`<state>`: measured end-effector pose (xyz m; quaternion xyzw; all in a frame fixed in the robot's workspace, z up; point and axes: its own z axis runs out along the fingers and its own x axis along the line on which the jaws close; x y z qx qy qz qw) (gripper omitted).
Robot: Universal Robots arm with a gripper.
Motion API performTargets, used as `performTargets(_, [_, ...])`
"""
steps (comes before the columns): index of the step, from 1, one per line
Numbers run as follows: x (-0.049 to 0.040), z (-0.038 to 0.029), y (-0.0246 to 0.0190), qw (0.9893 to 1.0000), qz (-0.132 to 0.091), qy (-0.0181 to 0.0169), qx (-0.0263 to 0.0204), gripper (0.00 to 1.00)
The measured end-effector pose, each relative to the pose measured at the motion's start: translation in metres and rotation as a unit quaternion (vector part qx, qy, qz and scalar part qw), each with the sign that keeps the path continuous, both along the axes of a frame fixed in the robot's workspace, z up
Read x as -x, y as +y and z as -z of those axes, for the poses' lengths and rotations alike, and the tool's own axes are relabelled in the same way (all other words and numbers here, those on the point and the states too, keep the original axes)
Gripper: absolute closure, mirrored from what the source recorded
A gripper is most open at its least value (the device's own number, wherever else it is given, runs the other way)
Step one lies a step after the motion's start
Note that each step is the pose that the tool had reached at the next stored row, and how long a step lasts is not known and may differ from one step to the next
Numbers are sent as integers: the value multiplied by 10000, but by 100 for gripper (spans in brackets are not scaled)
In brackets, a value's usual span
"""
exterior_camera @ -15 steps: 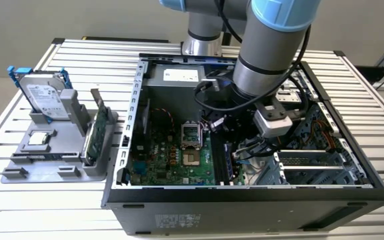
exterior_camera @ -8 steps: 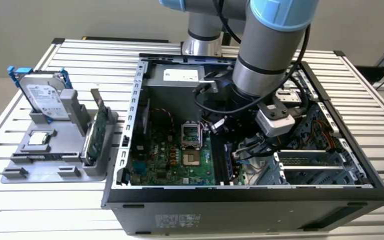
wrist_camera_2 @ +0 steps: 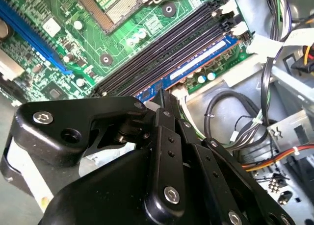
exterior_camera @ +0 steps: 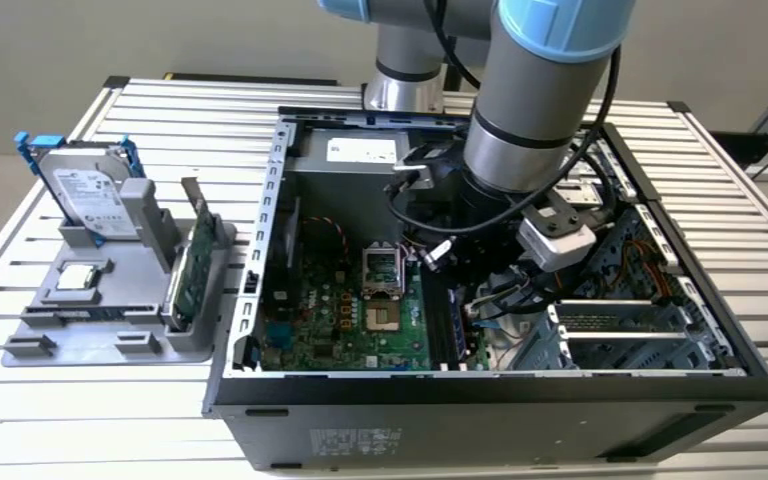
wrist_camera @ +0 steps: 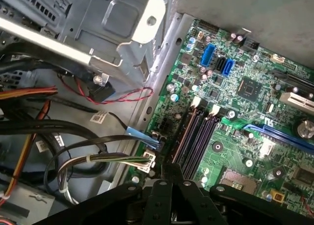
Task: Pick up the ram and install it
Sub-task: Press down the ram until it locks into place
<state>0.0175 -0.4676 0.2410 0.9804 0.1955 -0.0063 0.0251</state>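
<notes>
Black links of my end effector (wrist_camera_2: 164, 95) fill the near foreground in the second wrist view, its tips pinched shut on the ram (wrist_camera_2: 196, 68), which lies along the outermost memory slot of the green board (wrist_camera_2: 64, 53) inside the computer case (exterior_camera: 491, 400). I judge the stick light, stiff and thin, fragile at its chips and contacts, so it is best held by its long top edge, near the middle.

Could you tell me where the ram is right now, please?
In the second wrist view the ram lies in the memory slot nearest the motherboard's edge, beside three empty slots, with the gripper at one end.
</notes>
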Motion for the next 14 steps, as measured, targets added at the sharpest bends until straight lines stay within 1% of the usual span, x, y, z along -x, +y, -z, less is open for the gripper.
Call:
performTargets(4, [3,0,2,9997,-231,0,0,100])
performTargets(7, [4,0,3,9992,-403,0,-1,100])
performTargets(10, [6,0,4,9983,-581,0,-2,100])
performTargets(14, [9,1,6,9967,-806,-1,-7,100])
